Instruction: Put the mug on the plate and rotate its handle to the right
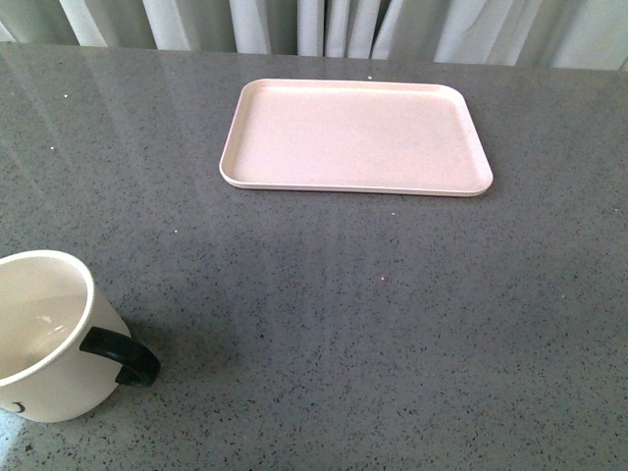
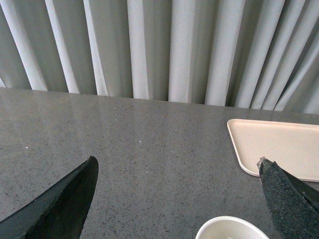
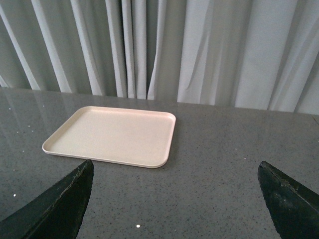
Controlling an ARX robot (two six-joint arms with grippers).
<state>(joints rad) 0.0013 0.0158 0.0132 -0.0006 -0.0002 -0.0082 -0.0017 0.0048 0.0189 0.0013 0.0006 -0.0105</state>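
Note:
The cream mug [image 1: 44, 334] stands upright on the grey table at the near left, its black handle [image 1: 122, 355] pointing right and toward me. The pale pink plate [image 1: 355, 136] lies empty at the far centre. Neither arm shows in the front view. In the left wrist view my left gripper [image 2: 178, 165] is open, and the mug's rim [image 2: 230, 228] shows between its fingers; the plate's corner [image 2: 276, 144] is beyond. In the right wrist view my right gripper [image 3: 174, 167] is open and empty over bare table, with the plate [image 3: 114, 134] ahead of it.
The grey speckled table [image 1: 392, 314] stretches between the mug and the plate. Pale curtains [image 1: 324, 25] hang behind the table's far edge.

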